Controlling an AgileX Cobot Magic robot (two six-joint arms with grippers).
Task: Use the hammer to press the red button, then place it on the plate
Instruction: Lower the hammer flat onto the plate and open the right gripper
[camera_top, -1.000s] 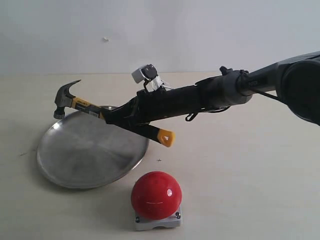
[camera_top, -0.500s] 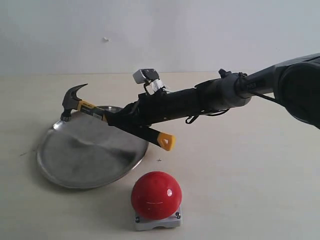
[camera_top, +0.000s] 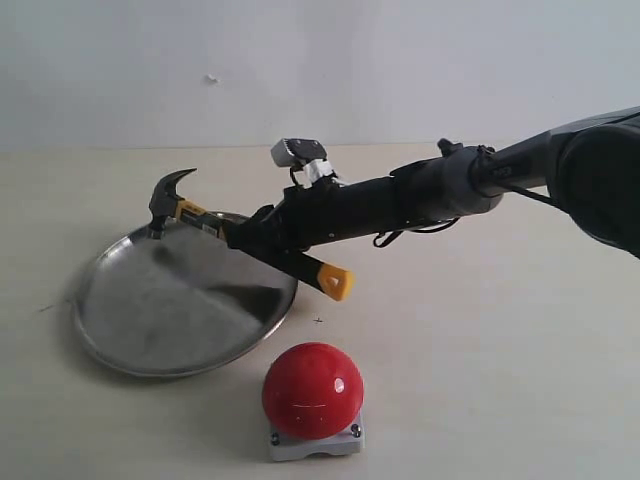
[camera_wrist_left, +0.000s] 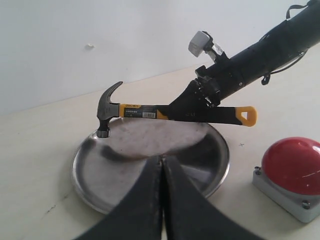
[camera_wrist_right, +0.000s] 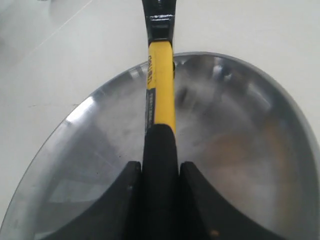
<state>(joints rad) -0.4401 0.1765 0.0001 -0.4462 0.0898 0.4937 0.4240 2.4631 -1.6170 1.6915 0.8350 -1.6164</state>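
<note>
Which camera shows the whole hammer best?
The left wrist view: the hammer appears side-on, head to yellow loop. The exterior view shows it slanted, its middle hidden by the right tool. The right wrist view shows only shaft and part of the head.

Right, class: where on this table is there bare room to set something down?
Bare beige tabletop lies right of the glossy red dome button, and behind the round steel plate toward the wall. Crowded: over the plate's far rim, where the right end effector holds the black-and-yellow claw hammer.
</note>
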